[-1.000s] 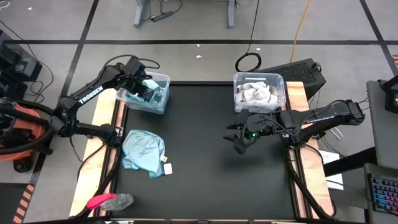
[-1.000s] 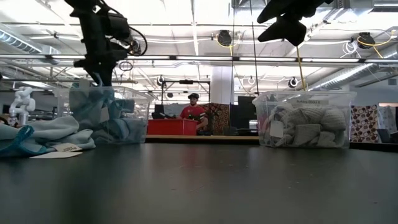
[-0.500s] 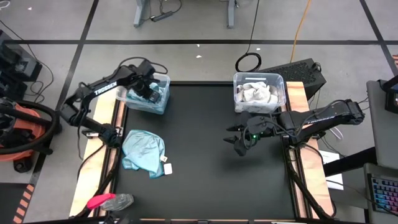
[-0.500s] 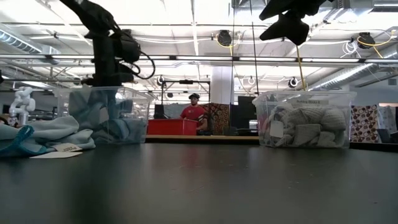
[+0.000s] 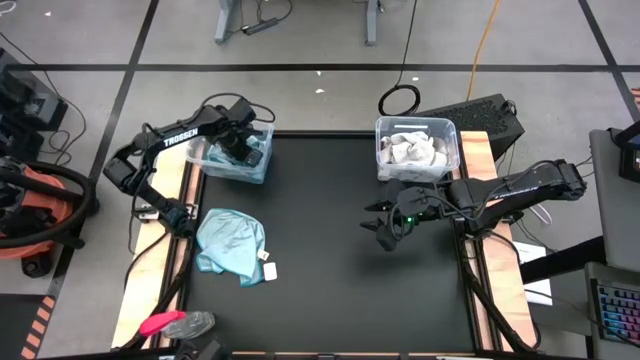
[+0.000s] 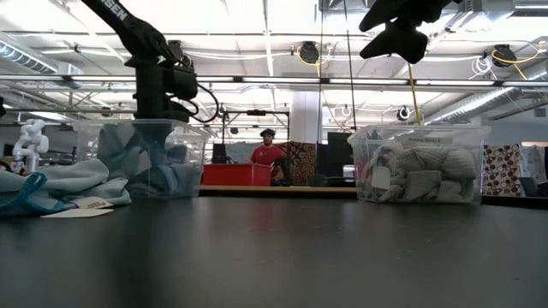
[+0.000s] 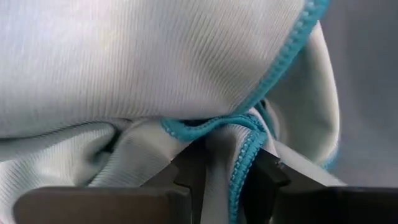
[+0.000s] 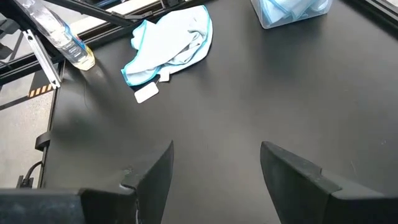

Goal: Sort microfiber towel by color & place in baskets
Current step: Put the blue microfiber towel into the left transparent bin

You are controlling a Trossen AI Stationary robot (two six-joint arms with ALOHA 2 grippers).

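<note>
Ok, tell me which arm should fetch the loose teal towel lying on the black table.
Left. The crumpled teal microfiber towel lies on the table's left side, just below the left clear plastic basket, where the left gripper is shut on a teal cloth. The right gripper hovers open across the table.

An open robotics lab; ceiling trusses (image 6: pixel 282 79), floor cables (image 5: pixel 400 100), other workstations behind.

The left gripper (image 5: pixel 243 150) was down in the basket (image 5: pixel 262 168), its fingers (image 7: pixel 264 174) half hidden by a towel (image 7: pixel 155 68).
</note>
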